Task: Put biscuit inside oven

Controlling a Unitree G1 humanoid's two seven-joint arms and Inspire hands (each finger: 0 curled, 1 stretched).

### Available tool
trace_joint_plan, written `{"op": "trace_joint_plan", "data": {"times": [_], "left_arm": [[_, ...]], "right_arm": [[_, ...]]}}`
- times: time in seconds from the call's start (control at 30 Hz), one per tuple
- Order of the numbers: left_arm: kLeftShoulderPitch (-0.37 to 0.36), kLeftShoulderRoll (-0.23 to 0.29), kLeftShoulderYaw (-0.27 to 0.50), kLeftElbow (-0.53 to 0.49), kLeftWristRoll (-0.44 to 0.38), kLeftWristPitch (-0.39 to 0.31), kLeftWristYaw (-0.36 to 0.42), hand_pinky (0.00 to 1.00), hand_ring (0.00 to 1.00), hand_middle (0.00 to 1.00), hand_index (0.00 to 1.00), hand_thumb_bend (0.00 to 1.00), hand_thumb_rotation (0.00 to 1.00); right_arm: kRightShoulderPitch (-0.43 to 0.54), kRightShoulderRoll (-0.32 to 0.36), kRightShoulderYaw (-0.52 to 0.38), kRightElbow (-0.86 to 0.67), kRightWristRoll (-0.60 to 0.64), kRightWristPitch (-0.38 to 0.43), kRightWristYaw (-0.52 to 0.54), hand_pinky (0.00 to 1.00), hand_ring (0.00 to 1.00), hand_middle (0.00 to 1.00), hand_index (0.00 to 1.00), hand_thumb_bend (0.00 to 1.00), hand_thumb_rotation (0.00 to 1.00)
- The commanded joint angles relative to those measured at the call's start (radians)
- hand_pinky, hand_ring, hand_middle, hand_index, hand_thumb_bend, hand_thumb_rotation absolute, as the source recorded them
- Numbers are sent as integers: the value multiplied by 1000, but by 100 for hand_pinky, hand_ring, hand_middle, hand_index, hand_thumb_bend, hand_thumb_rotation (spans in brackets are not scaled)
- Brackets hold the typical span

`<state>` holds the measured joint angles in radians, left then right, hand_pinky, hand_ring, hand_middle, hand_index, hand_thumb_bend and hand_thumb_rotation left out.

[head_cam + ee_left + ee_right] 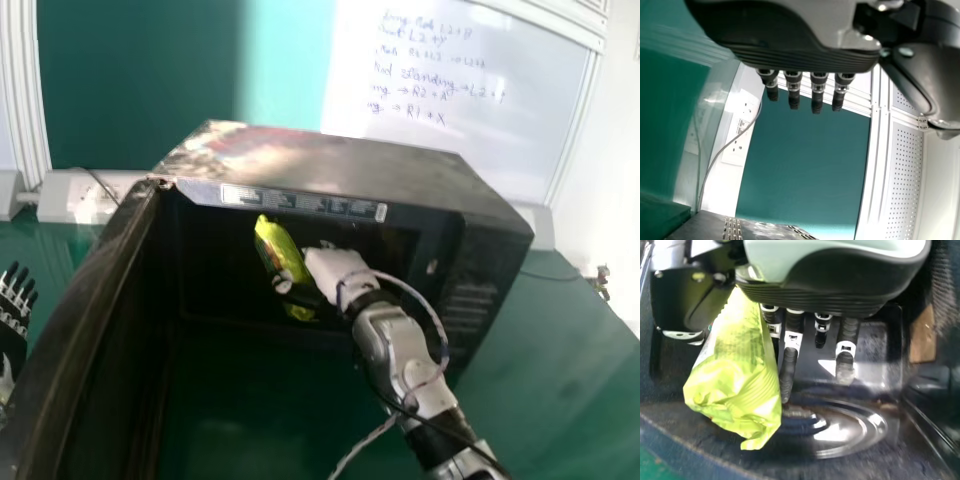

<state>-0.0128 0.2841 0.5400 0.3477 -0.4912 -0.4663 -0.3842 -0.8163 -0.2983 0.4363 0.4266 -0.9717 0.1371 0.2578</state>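
Observation:
The right hand (333, 272) is at the front of the black oven (340, 165), whose door (95, 300) stands open on the left. Its thumb and fingers hold the yellow-green biscuit packet (280, 250), which is tilted before the dark cavity. In the right wrist view, the packet (737, 375) lies between the thumb and the fingers of the right hand (790, 360), above the oven's dark inner floor (865, 460). Outside the door, the left hand (15, 310) has its fingers straight; the left wrist view shows the left hand (817, 92) holding nothing.
A green table (570, 350) carries the oven. Behind it are a whiteboard (450, 130) and a green panel (140, 90). White socket boxes (80, 195) with a cable stand at the back left. The open door stands between the left hand and the cavity.

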Motion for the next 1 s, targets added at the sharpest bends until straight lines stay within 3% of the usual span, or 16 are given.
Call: {"op": "trace_joint_plan", "data": {"times": [0.0, 0.3, 0.47, 0.57, 0.97], "left_arm": [[-2, -3, 6, -3, -5, -5, 2, 86, 85, 82, 86, 41, 82], [1, -3, 4, -3, 9, -7, 16, 84, 83, 81, 86, 41, 83], [7, -1, 1, -6, 7, -4, 12, 85, 84, 82, 86, 41, 84], [-3, 1, 5, 19, 4, -26, -4, 84, 83, 82, 86, 41, 84], [-7, 6, 10, 41, -3, -34, -20, 83, 83, 82, 85, 44, 80]], "right_arm": [[-40, 15, 5, 41, 18, -13, -52, 13, 21, 47, 49, 52, 0], [-107, 43, 25, 194, 56, -52, -165, 14, 22, 47, 49, 52, 0], [-134, 56, 36, 271, 80, -84, -227, 20, 26, 47, 49, 52, 0], [-141, 63, 43, 301, 90, -96, -259, 19, 25, 43, 51, 52, 0], [-135, 71, 73, 367, 98, -119, -323, 14, 21, 47, 49, 52, 0]]}}
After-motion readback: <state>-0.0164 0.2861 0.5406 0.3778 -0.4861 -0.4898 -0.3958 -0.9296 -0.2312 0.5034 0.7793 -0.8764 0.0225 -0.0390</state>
